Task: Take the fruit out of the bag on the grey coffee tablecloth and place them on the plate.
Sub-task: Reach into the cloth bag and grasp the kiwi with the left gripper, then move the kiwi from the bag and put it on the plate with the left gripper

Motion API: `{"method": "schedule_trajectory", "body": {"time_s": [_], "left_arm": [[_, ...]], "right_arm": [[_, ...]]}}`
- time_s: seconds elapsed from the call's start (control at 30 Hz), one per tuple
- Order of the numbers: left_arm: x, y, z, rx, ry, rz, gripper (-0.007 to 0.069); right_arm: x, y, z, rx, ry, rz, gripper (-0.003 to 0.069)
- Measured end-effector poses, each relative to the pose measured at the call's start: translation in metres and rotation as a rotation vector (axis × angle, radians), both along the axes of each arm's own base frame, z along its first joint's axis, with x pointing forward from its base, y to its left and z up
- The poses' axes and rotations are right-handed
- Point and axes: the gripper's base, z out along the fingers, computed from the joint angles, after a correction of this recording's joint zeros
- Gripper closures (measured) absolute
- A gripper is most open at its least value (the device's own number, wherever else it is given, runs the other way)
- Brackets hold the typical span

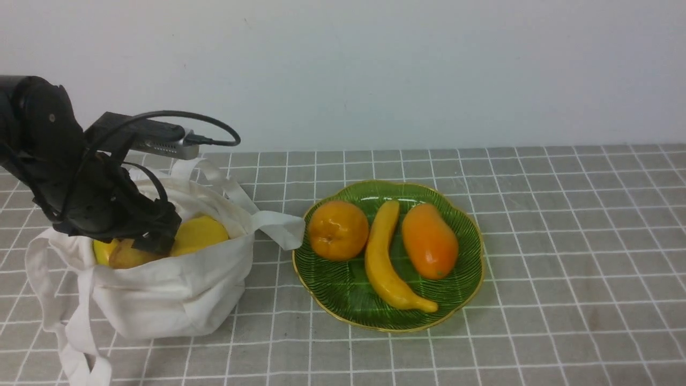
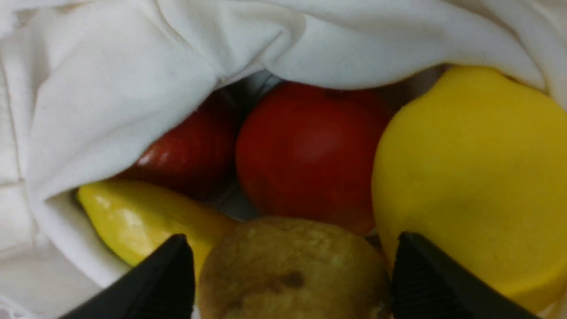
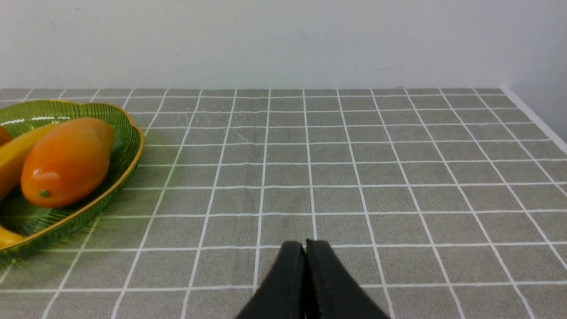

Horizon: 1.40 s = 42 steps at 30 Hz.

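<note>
**Left edge of the table.** The bag (image 1: 171, 289) sits on the grey coffee tablecloth (image 1: 563, 241) near the front-left corner, mouth upward, with one strap handle (image 1: 69, 343) trailing toward the front edge. The left arm reaches down into the mouth. In the left wrist view, the left pincer (image 2: 291, 235) has its jaws spread wide, one on each side of the kiwi (image 2: 292, 270). They lie close against its flanks but no firm clamp shows. Around the kiwi inside the bag lie a yellow-green wedge fruit (image 2: 137, 217), two red round fruits (image 2: 310, 150) and a lemon (image 2: 469, 186). The bag's cloth folds over the red pair.

**Middle of the table.** The plate (image 1: 343, 284) stands just beside the bag. It carries, in order, a tangerine (image 1: 337, 230), a banana (image 1: 383, 262) and a papaya (image 1: 429, 246). None of the bagged fruit is on it.

**Right part of the table.** The right pincer (image 3: 305, 243), seen only in its own wrist view, has its jaws pressed together with nothing between them. It is over bare cloth, well apart from the plate.
</note>
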Motion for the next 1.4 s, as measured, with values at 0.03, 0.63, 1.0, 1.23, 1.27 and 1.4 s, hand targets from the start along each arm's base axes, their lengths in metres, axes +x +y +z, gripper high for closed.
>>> {"method": "schedule_trajectory", "body": {"time_s": [0.03, 0.63, 1.0, 1.23, 1.27, 1.4], "left_arm": [[-0.001, 0.001, 0.000, 0.008, 0.011, 0.001, 0.0167], [-0.031, -0.006, 0.094, -0.101, -0.216, 0.048, 0.0251], [-0.061, -0.132, 0.123, -0.394, -0.327, -0.479, 0.0251], [-0.024, -0.184, 0.047, -0.361, -0.206, -0.507, 0.0251], [-0.019, -0.187, 0.037, -0.356, -0.187, -0.500, 0.0251], [-0.007, -0.193, 0.007, -0.337, -0.139, -0.477, 0.0251]], "right_arm": [[0.000, 0.000, 0.000, 0.000, 0.000, 0.000, 0.0674], [0.000, 0.000, 0.000, 0.000, 0.000, 0.000, 0.0674], [0.000, 0.000, 0.000, 0.000, 0.000, 0.000, 0.0674], [0.000, 0.000, 0.000, 0.000, 0.000, 0.000, 0.0674], [0.000, 0.000, 0.000, 0.000, 0.000, 0.000, 0.0674], [0.000, 0.000, 0.000, 0.000, 0.000, 0.000, 0.0674]]}}
